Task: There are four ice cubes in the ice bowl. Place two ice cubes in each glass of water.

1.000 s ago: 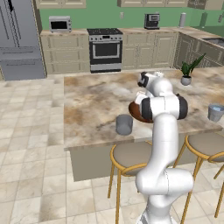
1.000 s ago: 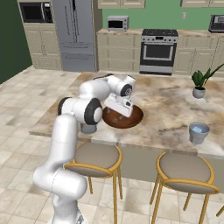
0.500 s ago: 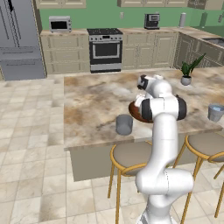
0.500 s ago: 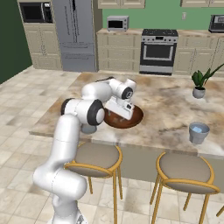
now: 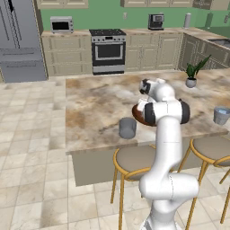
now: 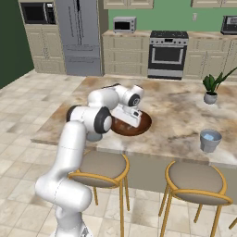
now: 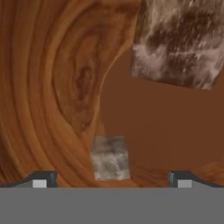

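Note:
My gripper (image 7: 111,181) is open and reaches down into the ice bowl (image 7: 52,87), a glossy reddish-brown wooden dish. One small pale ice cube (image 7: 110,157) lies between the two fingertips (image 7: 39,180) without touching either. A second ice cube (image 7: 179,43) looks larger and lies farther off. From the right base, the hand (image 6: 129,112) hangs over the ice bowl (image 6: 142,126) on the island. One grey-blue glass (image 5: 127,128) stands left of the ice bowl (image 5: 137,114). The other glass (image 5: 221,115) stands far right; both glasses are near the front edge.
A small potted plant (image 5: 192,81) stands at the island's back right. Bar stools (image 6: 104,164) line the front of the island. My own elbow and forearm (image 5: 166,112) hide part of the bowl from the left base.
The hand has settled slightly lower over the bowl. The jaws stay open and the glasses have not moved.

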